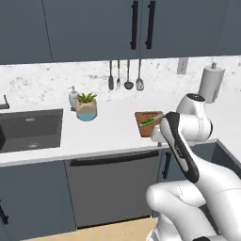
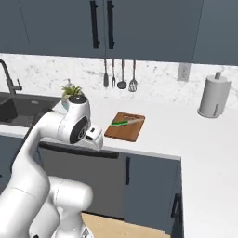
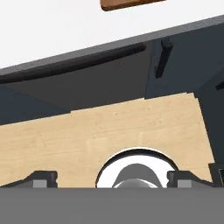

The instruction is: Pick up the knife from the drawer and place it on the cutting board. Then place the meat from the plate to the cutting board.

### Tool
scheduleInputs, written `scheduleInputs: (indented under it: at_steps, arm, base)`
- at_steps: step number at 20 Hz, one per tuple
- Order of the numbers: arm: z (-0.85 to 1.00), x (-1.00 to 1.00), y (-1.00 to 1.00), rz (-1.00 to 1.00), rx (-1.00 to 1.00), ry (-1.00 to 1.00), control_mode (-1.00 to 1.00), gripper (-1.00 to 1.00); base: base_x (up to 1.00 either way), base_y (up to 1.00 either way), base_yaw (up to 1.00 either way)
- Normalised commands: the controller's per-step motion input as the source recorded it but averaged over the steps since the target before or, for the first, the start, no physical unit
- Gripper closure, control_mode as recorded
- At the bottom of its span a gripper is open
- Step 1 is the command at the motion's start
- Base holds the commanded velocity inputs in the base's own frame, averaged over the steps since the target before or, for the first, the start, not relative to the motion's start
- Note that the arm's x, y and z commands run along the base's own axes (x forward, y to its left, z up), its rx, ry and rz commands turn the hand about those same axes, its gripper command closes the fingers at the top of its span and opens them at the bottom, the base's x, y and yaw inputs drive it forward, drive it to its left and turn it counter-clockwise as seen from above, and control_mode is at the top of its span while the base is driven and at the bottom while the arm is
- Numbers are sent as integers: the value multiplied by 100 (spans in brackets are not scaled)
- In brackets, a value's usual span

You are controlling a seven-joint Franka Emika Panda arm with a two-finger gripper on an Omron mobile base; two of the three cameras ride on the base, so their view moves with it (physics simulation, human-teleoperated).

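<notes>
Now green-handled knife flat on brown cutting board, short silvery blade

Potted plant in a pale blue pot, on the white tabletop. Soap dispenser just beside it at 10 o'clock. Dark sink well off at 9 o'clock. Four utensils hang on the marble wall. Paper towel roll upright at 3 o'clock. Wall outlet beside it. Dark upper cabinets with black handles.
</notes>
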Motion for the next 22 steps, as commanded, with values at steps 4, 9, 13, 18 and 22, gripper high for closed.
scheduleInputs:
  at_steps: [4,9,13,18,22]
  arm:
    - [0,0,0,0,0,0,100,-100]
    - [0,0,0,0,0,0,100,-100]
    - [0,0,0,0,0,0,100,-100]
    - [0,0,0,0,0,0,100,-100]
    - [0,0,0,0,0,0,100,-100]
  base:
    - [-49,100,23]
    - [-3,100,13]
    - [8,100,6]
    - [26,100,2]
    - [55,100,2]
